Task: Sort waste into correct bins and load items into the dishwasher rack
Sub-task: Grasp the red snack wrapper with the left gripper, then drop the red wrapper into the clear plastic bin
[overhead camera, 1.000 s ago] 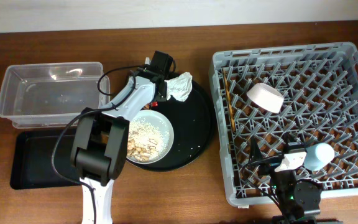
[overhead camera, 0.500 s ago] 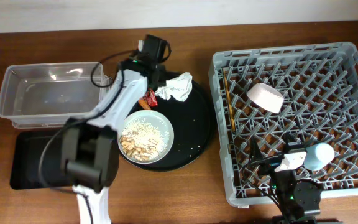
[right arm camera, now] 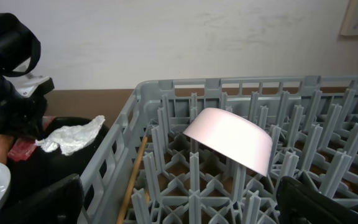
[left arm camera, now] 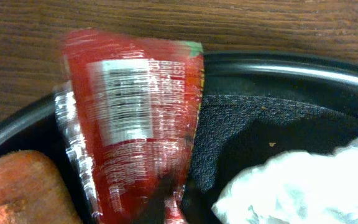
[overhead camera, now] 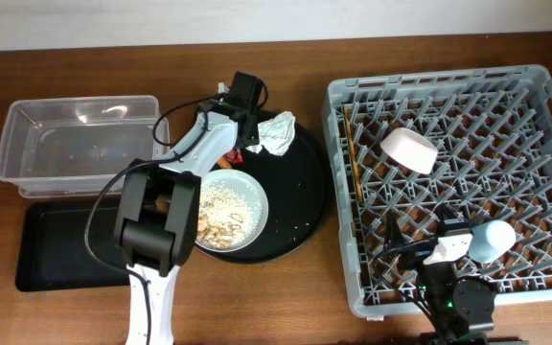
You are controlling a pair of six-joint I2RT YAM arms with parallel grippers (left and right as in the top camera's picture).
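Observation:
The red sauce packet (left arm camera: 129,124) fills the left wrist view, lying across the back-left rim of the big round black tray (overhead camera: 300,206). My left gripper (overhead camera: 241,146) looks shut on the packet's lower end (left arm camera: 166,208). The crumpled white napkin (overhead camera: 276,134) lies just right of it. The pale plate (overhead camera: 226,213) with rice and brown scraps sits on the round tray. The grey rack (overhead camera: 458,182) holds the white bowl (overhead camera: 410,149), the light-blue cup (overhead camera: 494,240) and the chopsticks (overhead camera: 354,163). My right gripper (right arm camera: 188,205) is open and empty over the rack's front.
The clear tub (overhead camera: 75,139) stands at the back left, with the shallow black rectangular tray (overhead camera: 65,244) in front of it. An orange-brown piece (left arm camera: 17,186) lies beside the packet. The rack's left wall (right arm camera: 114,162) is close to my right gripper.
My left arm has stayed at the round tray's back-left rim. The right arm has not moved.

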